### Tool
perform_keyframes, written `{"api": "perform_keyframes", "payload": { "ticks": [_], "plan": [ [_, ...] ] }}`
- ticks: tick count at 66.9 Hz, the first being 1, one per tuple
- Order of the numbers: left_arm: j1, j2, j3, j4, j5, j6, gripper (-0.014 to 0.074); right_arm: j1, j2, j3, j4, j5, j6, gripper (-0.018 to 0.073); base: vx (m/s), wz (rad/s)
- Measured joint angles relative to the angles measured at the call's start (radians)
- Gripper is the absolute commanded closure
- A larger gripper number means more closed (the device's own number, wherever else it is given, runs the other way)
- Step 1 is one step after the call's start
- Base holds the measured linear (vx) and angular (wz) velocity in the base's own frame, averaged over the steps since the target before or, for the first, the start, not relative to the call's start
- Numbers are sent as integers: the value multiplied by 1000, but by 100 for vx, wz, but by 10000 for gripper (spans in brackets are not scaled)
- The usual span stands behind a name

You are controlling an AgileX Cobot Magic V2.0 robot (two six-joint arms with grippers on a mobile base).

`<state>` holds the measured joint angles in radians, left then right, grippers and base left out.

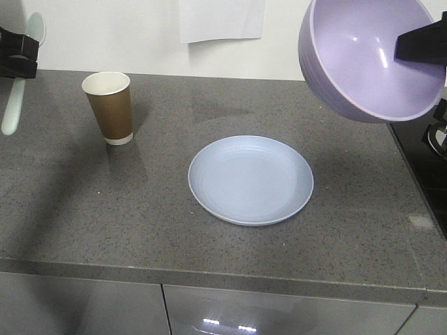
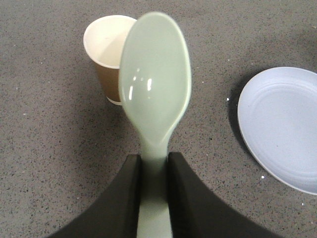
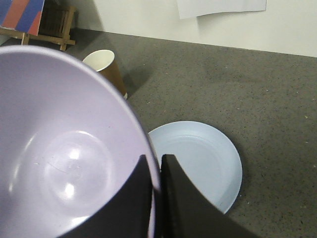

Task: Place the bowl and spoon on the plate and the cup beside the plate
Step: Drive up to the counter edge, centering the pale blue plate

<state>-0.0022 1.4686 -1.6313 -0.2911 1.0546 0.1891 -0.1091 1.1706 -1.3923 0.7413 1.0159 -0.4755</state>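
Right gripper (image 3: pixel 154 161) pinching bowl (image 3: pixel 69 163) rim — plate (image 3: pixel 208 158) beyond.

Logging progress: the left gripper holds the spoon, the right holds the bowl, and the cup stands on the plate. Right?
No. The cup stands on the counter, apart from the plate; the front view shows it. The spoon and bowl are held as said.
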Motion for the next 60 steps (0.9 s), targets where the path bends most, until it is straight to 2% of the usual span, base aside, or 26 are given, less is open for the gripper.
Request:
{"api": "perform_keyframes", "payload": {
  "ticks": [60],
  "plan": [
    [0, 0, 0, 0, 0, 0, 603, 0, 0, 0, 0, 0, 0, 565, 5, -1]
  ]
}}
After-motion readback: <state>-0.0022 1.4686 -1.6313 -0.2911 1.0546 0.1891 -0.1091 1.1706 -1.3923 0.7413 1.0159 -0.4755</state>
